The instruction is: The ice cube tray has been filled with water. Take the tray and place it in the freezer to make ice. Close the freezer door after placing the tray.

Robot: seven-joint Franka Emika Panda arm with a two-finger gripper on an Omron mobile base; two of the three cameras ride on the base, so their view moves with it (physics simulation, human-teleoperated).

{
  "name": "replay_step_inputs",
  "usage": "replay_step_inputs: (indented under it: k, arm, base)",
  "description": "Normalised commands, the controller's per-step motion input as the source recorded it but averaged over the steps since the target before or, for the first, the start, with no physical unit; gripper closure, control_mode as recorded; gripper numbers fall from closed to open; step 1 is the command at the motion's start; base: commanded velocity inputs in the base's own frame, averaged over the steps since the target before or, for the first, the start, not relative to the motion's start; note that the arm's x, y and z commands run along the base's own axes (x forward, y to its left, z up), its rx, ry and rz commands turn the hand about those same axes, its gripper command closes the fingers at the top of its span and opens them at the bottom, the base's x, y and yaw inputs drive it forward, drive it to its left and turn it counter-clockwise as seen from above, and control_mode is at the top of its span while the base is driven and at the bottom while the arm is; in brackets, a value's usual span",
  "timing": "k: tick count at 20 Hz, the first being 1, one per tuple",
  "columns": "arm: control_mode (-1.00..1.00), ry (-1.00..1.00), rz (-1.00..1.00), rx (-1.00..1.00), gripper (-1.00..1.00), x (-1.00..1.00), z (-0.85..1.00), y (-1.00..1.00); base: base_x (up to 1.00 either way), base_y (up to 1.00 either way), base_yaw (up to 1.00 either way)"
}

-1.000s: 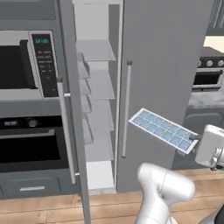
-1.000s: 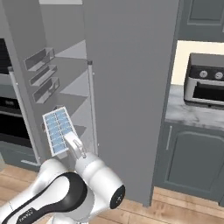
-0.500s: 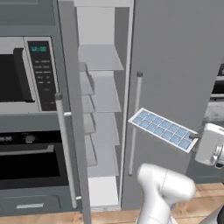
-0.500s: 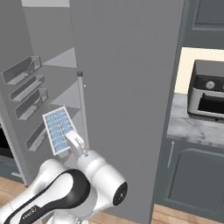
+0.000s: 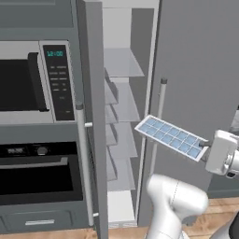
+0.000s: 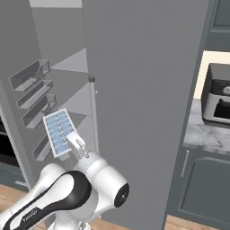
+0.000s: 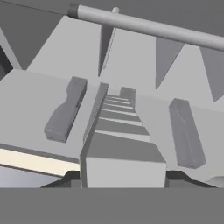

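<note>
Approach to the open freezer [image 5: 122, 140]. My gripper [image 5: 208, 148] pinches the end of the ice cube tray [image 5: 172, 137], held level before the shelves. The base has driven nearer over the last second; insertion comes next, I judge.

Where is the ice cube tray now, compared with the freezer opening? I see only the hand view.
Observer: In the left base view the ice cube tray hangs outside the freezer, in front of the closed refrigerator door to its right.
Operator: Is the freezer door open enough?
Observer: Yes, the freezer door stands wide open, edge-on to the left base camera, beside the microwave.
Operator: How do the jaws hold the tray?
Observer: They are shut on one short end; the tray sticks out nearly level, and the water fills its cells.
</note>
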Motion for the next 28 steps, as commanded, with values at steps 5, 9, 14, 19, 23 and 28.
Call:
replay_step_inputs:
  k: [5, 9, 14, 19, 23, 28]
  arm:
    - [-1.00, 0.00, -0.18, 0.00, 1.00, 0.61, 0.00, 0.33]
    - [-1.00, 0.00, -0.48, 0.00, 1.00, 0.56, 0.00, 0.26]
    - [-1.00, 0.02, -0.35, 0.00, 1.00, 0.62, 0.00, 0.54]
    - [-1.00, 0.05, -0.01, -0.01, 1.00, 0.62, -0.02, 0.76]
    - [-1.00, 0.08, -0.01, 0.00, 1.00, 0.60, -0.03, 0.57]
    - [-1.00, 0.03, -0.09, 0.00, 1.00, 0.65, -0.09, 0.38]
  base:
    - [0.00, 0.00, 0.00]
    - [0.00, 0.00, 0.00]
    - [0.00, 0.00, 0.00]
    - [0.00, 0.00, 0.00]
    - [0.00, 0.00, 0.00]
    - [0.00, 0.00, 0.00]
